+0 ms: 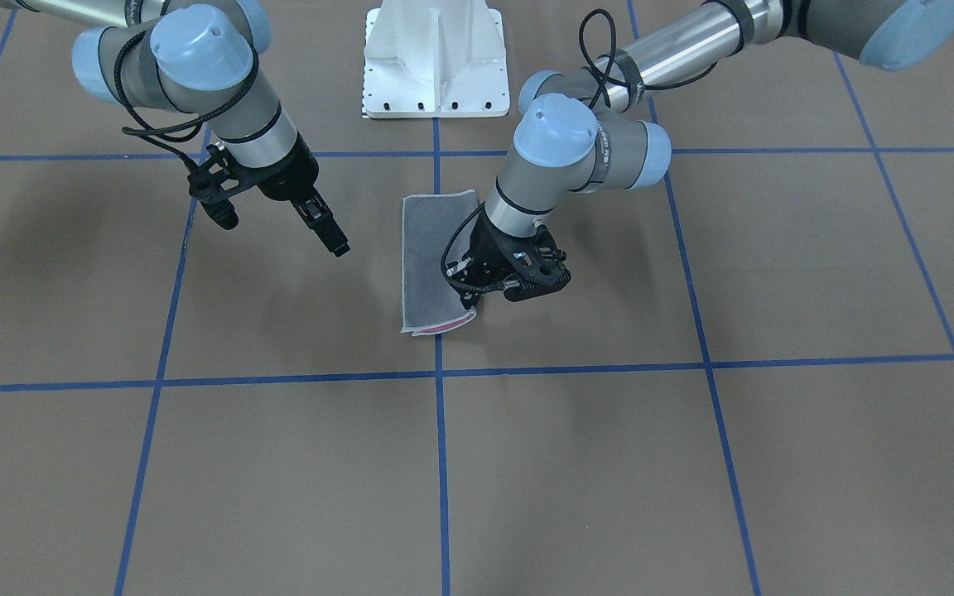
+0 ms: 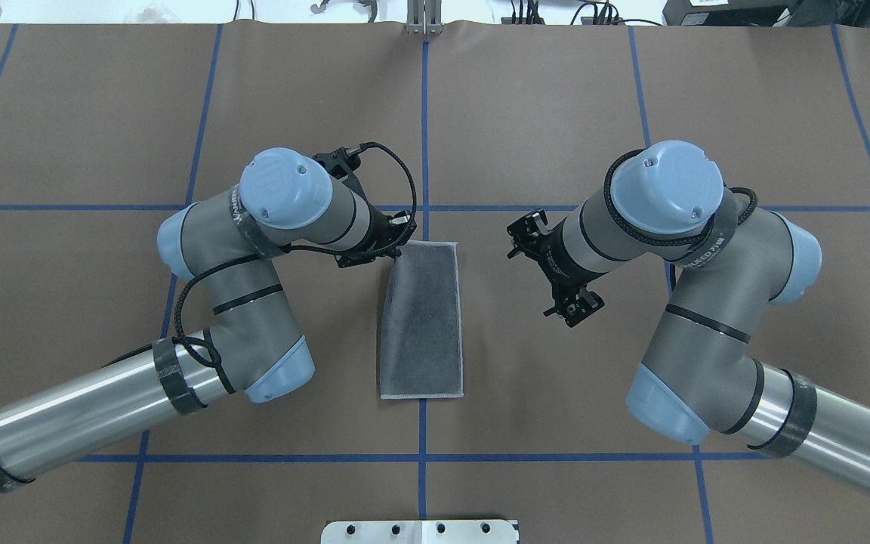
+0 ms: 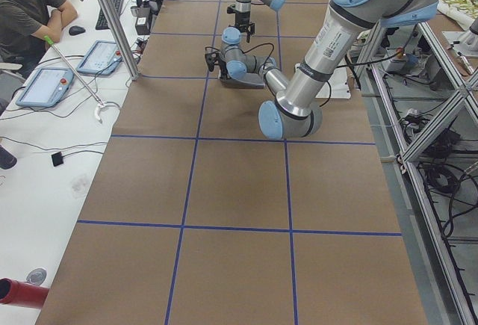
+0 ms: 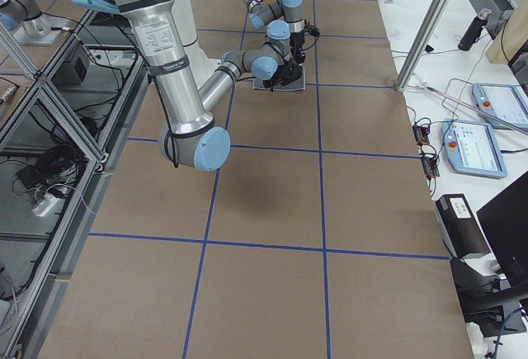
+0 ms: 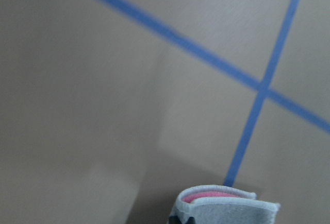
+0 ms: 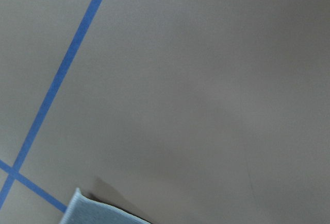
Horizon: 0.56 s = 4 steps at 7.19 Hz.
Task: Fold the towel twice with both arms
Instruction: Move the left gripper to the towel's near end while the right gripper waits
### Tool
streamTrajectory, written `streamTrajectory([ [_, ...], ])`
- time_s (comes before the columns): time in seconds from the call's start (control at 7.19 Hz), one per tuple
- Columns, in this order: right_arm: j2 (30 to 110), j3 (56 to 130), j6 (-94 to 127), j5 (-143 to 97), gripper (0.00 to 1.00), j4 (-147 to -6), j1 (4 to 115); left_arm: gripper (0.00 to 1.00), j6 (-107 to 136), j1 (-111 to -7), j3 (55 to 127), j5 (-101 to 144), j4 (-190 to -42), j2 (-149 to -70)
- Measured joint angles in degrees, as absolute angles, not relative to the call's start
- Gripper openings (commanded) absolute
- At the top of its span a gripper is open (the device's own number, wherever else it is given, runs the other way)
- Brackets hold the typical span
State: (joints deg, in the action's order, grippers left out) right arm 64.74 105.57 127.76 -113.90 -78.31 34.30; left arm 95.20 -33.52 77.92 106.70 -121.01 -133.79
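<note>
Pinching the towel's far corner: left fingers (image 1: 472, 300), judged closed on both layers from the wrist view, where the corner stands lifted off the surface (the tips themselves are out of sight). Right fingers (image 1: 330, 234): hovering over bare counter (image 1: 609, 463), well apart from the cloth; open. Towel (image 2: 421, 317): lying mid-counter between the two sets of fingers, over a blue tape line (image 2: 422, 113); a narrow strip, grey face up, pink showing only at the open end beside the left fingers. Status: first fold judged complete. Outstanding: second fold, end to end, halving the strip; nothing of it is done beyond this corner grasp.
</note>
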Motion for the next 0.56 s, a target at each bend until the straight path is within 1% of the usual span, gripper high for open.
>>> streamTrajectory([
  [0.28,64.77,105.56,127.71,-113.91,1.00,-78.31,34.41,0.98,94.80,-35.84,74.09,106.89,-122.50,-136.58],
  [0.56,64.78,105.56,127.71,-113.85,1.00,-78.31,34.76,0.99,95.03,-37.08,74.80,110.08,-122.32,-136.34],
])
